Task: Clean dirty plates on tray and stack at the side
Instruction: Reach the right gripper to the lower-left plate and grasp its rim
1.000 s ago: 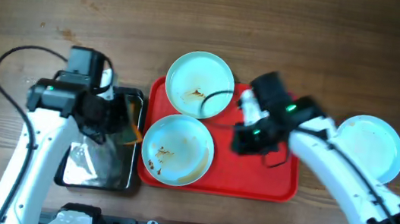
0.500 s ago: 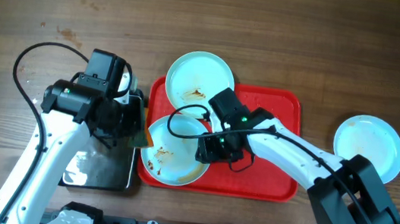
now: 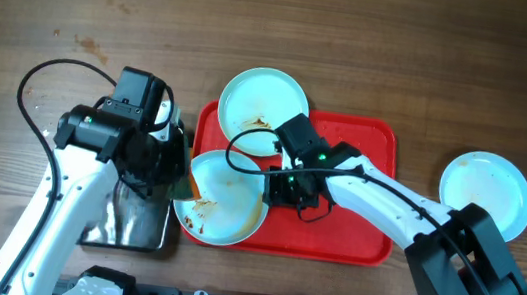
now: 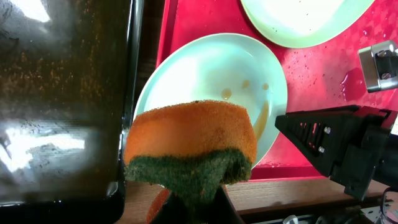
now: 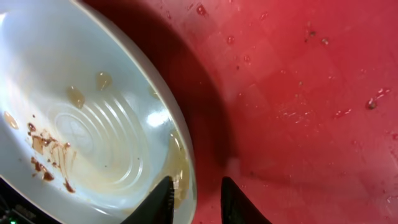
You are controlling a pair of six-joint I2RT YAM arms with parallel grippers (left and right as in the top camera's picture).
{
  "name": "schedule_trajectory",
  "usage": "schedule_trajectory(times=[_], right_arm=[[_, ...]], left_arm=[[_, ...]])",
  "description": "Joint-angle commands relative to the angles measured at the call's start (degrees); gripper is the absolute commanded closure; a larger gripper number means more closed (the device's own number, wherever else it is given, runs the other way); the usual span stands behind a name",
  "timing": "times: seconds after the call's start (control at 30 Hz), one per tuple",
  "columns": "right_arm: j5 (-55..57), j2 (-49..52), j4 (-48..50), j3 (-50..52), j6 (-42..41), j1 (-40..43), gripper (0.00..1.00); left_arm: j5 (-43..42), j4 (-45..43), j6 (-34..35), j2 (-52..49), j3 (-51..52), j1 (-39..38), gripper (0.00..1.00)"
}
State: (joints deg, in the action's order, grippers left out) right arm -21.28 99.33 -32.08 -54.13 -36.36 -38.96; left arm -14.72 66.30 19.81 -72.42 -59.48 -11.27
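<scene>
Red tray (image 3: 360, 137) lies flat, wet. Sauce-smeared front plate (image 3: 222, 198) overhangs its left rim. Smeared back plate (image 3: 264, 112) overhangs its far rim. Third plate (image 3: 485, 195) sits well right of it, on the table.

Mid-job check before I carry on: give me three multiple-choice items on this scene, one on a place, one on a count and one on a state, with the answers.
1. Where is the pale blue-white round plate that is off the red rectangular plastic tray?
A on the wooden table, to the tray's right
B stacked on another plate
C leaning on the tray's rim

2. How many such plates lie at least partly on the tray?
A one
B two
C three

3. What is the state of the left gripper?
A open and empty
B shut on an orange-and-green sponge
C shut on a plate's rim

Answers:
1 A: it lies alone on bare wood right of the tray.
2 B: the upper plate and the lower plate both overlap the tray.
3 B: the left wrist view shows the sponge pinched in its fingers.
</scene>
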Motion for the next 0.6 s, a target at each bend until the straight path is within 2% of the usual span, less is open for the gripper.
schedule_trajectory(times=[0.0, 0.1, 0.57], right_arm=[[1.18, 0.61, 0.85, 0.26, -2.64, 0.02, 0.77], [1.18, 0.61, 1.86, 0.26, -4.17, 0.02, 0.80], [1.36, 4.52, 3.56, 0.26, -7.34, -0.85, 0.80]], left_arm=[[-0.74, 0.20, -0.11, 0.74, -0.33, -0.31, 0.96], [-0.72, 0.52, -0.11, 0.74, -0.33, -0.31, 0.96], [-0.74, 0.76, -0.09, 0.74, -0.33, -0.31, 0.96]])
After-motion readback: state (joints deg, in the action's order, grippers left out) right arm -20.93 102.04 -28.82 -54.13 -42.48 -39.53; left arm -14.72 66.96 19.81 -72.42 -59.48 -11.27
